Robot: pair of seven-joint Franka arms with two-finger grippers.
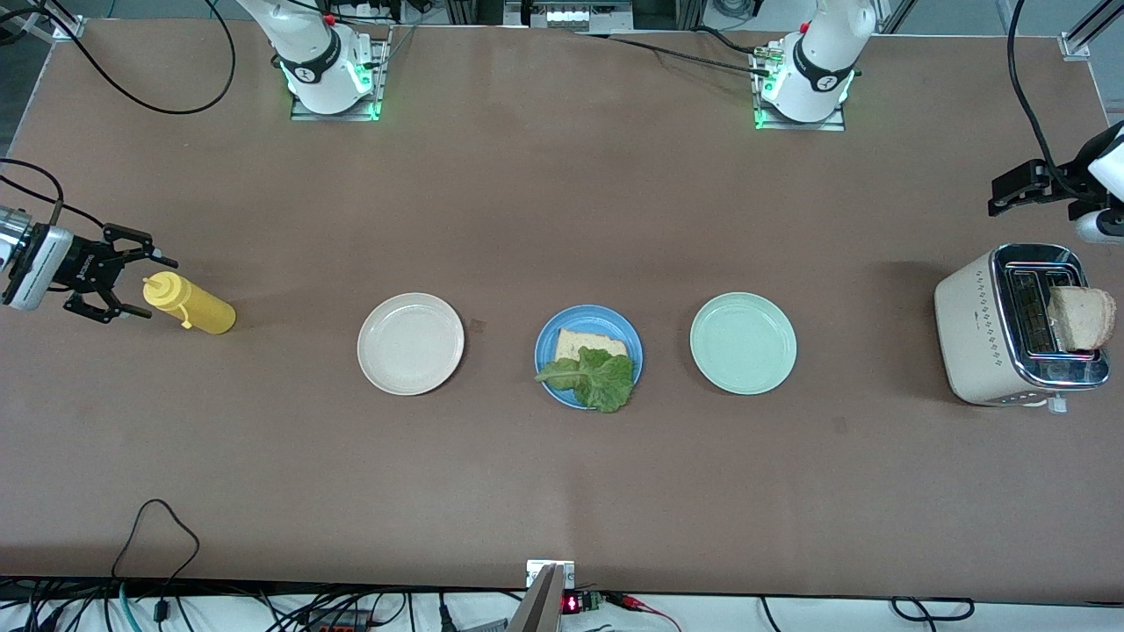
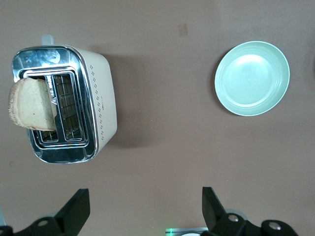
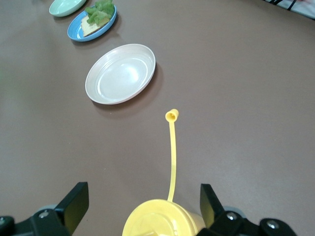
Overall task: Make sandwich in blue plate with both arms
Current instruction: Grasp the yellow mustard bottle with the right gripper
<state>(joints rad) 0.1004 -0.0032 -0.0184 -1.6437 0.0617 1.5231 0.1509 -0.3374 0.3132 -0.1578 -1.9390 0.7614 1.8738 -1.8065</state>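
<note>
Lowest in the front view, the blue plate [image 1: 549, 342] sits mid-bench in a row of three plates, carrying one bread slice [image 1: 590, 343] with a green lettuce leaf [image 1: 597, 377] laid over its nearer edge. Beside it toward the right arm's end is the cream plate [image 1: 410, 343]; toward the left arm's end is the pale green plate [image 1: 743, 343]. At the left arm's end stands one cream toaster [image 1: 975, 325], a second bread slice [image 1: 1082, 317] sticking out of its slot. One yellow squeeze bottle [image 1: 189, 304] stands upright on the brown bench [image 1: 562, 491] at the right arm's end. Reaching in level from that end, the right claw [image 1: 123, 283] has its fingers spread around the bottle's capped end without closing on it. Above the toaster, the left claw [image 2: 142, 209] hangs with fingers wide apart, holding nothing.
</note>
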